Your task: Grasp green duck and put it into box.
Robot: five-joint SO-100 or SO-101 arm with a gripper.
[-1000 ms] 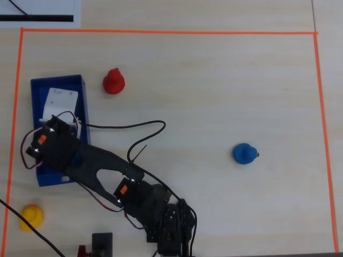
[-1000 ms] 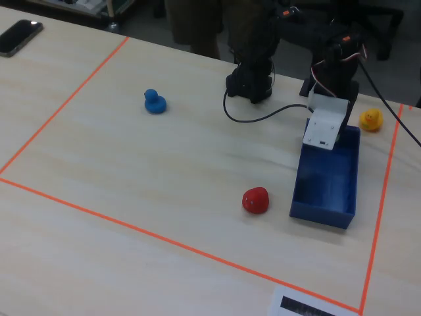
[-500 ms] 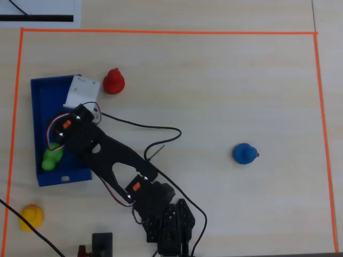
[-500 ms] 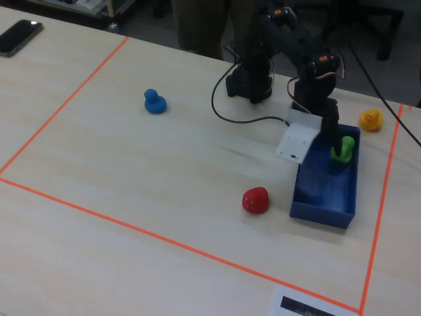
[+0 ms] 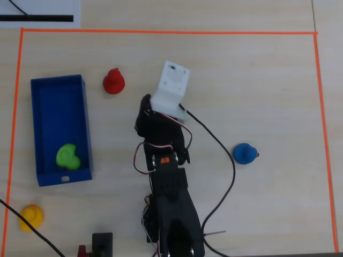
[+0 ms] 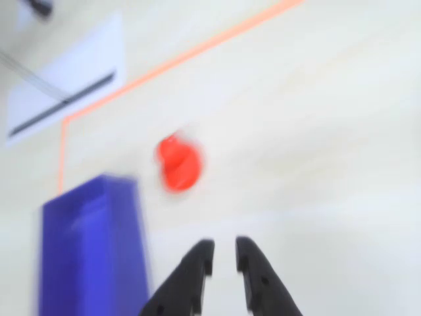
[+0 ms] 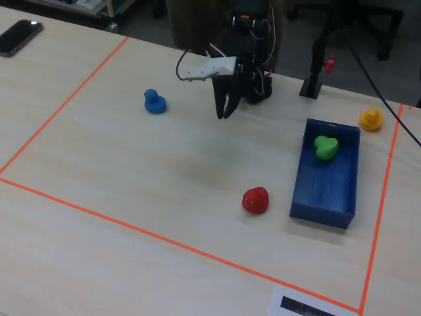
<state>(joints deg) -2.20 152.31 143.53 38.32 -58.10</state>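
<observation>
The green duck (image 5: 68, 156) lies inside the box (image 5: 50, 92), in the lower part of it as the overhead view shows it, near the short wall that carries a small pale mark; nothing else is in the box. In the fixed view the duck (image 7: 325, 146) sits in the upper end of the box (image 7: 323, 195), at the right of the frame. In the fixed view the gripper (image 7: 225, 114) hangs above bare table at upper centre, well apart from the box, its dark fingers pointing down, close together and holding nothing. The blurred wrist view shows the two fingers (image 6: 197, 266) at the bottom edge with a narrow gap between their tips and nothing in that gap, the box (image 6: 85, 250) at lower left and the red duck (image 6: 177, 163) just beyond its corner. In the overhead view the red duck (image 5: 113, 81) stands just right of the box's upper corner, the blue duck (image 5: 245, 153) at centre right, and the yellow duck (image 5: 31, 217) at lower left, below the box.
</observation>
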